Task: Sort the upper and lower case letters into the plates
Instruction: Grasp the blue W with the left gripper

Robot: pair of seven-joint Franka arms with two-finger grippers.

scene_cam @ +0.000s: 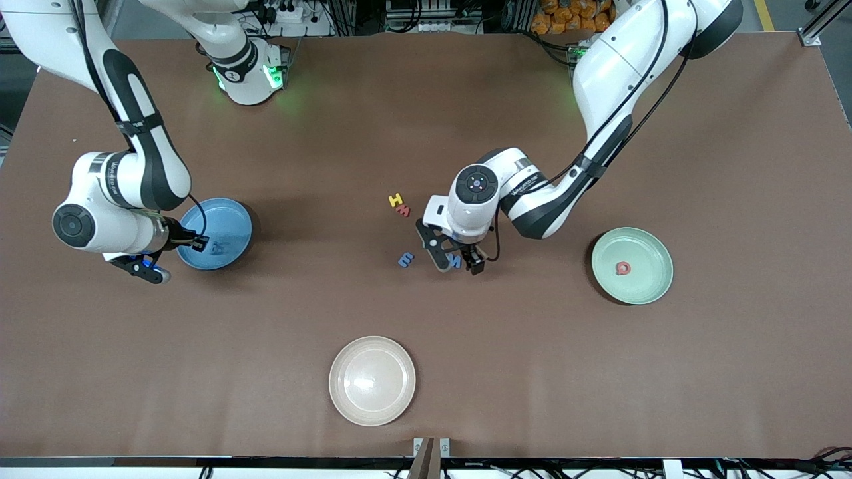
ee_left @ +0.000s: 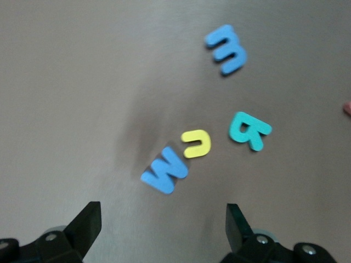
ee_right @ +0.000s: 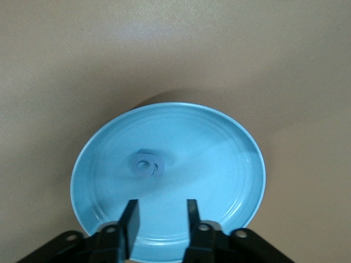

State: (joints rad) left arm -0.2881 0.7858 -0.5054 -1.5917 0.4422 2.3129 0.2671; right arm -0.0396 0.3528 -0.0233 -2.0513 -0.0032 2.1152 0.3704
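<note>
My right gripper (scene_cam: 202,243) (ee_right: 162,213) hangs open over the mid-blue plate (scene_cam: 229,206) (ee_right: 241,137), with nothing between its fingers. A small blue letter (ee_right: 147,164) shows blurred in the middle of that plate. My left gripper (scene_cam: 456,261) (ee_left: 163,224) stands open low over a cluster of letters at the table's middle: a blue one (ee_left: 164,170) just ahead of its fingertips, then a yellow one (ee_left: 197,143), a teal one (ee_left: 249,130) and another blue one (ee_left: 226,49). The mint green plate (scene_cam: 649,253) holds a red letter (scene_cam: 623,268).
A yellow letter (scene_cam: 397,199) and a red letter (scene_cam: 403,210) lie farther from the front camera than the left gripper. A cream-beige plate (scene_cam: 372,380) sits near the table's front edge.
</note>
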